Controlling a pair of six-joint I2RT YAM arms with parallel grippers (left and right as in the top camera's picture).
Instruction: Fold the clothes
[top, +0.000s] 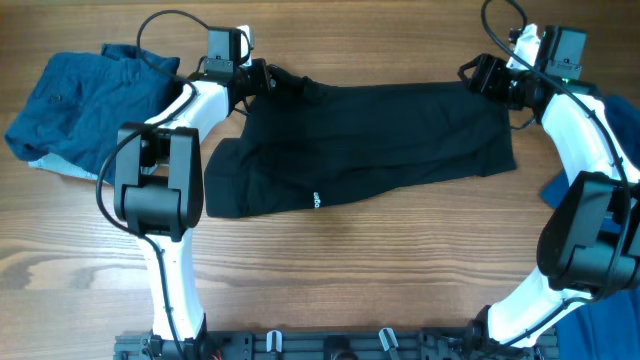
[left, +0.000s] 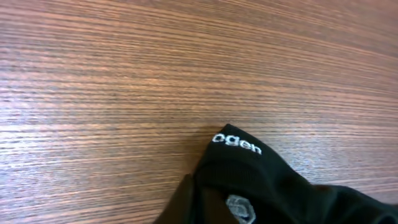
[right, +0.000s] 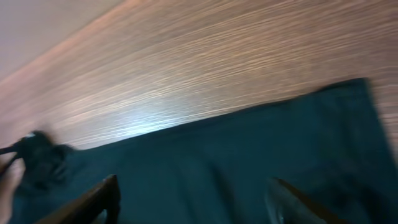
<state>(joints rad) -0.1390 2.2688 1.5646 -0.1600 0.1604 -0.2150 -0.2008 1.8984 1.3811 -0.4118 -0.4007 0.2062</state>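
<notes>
The black garment (top: 380, 140) lay spread flat across the middle of the wooden table (top: 400, 270), its long edges running side to side, with a small white logo (top: 313, 200) near its front hem. The left gripper (top: 262, 80) was at the garment's far left corner, where the cloth was bunched. Its jaws were closed on that corner. In the left wrist view, a fold of black cloth bearing white lettering (left: 236, 144) rose from the lower edge of the frame over bare wood, and the closed fingertips showed at the lower edge beside it. The right gripper (right: 193, 180) was at the far right corner of the same garment. The right wrist view was blurred, but it showed the two fingers (right: 102, 202) standing well apart above the cloth with nothing clamped between them. Whether their tips touched the fabric could not be determined. A teal-blue garment (top: 80, 110) lay crumpled at the far left of the table, just beside the left arm and apart from the black one. A bright blue garment (top: 556, 190) lay at the right edge, partly hidden by the right arm.
</notes>
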